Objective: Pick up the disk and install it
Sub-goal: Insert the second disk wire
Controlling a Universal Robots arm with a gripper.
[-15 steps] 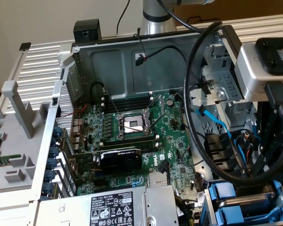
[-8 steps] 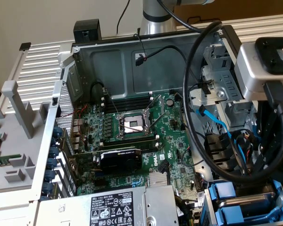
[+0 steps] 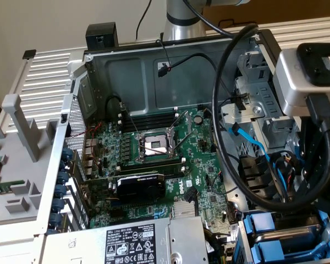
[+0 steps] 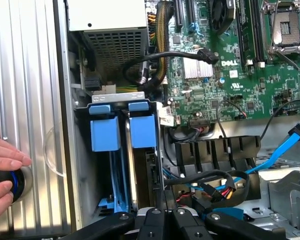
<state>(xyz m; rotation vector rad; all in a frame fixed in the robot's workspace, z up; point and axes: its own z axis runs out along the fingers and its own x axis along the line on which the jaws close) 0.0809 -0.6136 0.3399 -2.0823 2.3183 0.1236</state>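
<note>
Two bright blue carriers stand side by side in the drive cage (image 4: 80, 165) at the case's corner. The disk (image 4: 142, 127) is the one nearer the motherboard, with a dark drive edge showing below its blue tab. The other blue carrier (image 4: 105, 131) sits beside it. In the exterior view the blue carriers (image 3: 264, 226) lie at the lower right. My gripper (image 4: 165, 214) hovers just off the end of the disk's slot, fingers shut together with nothing visibly between them. In the exterior view the silver wrist housing (image 3: 305, 77) hangs over the cage side of the case.
A person's hand (image 4: 4, 162) rests on a black knob with a blue ring (image 4: 14, 184) on the ribbed table outside the case. Grey power supply (image 3: 137, 242), motherboard with open socket (image 3: 154, 146) and graphics card (image 3: 140, 187) sit inside the case. Blue and black cables (image 4: 282, 147) cross beside the cage.
</note>
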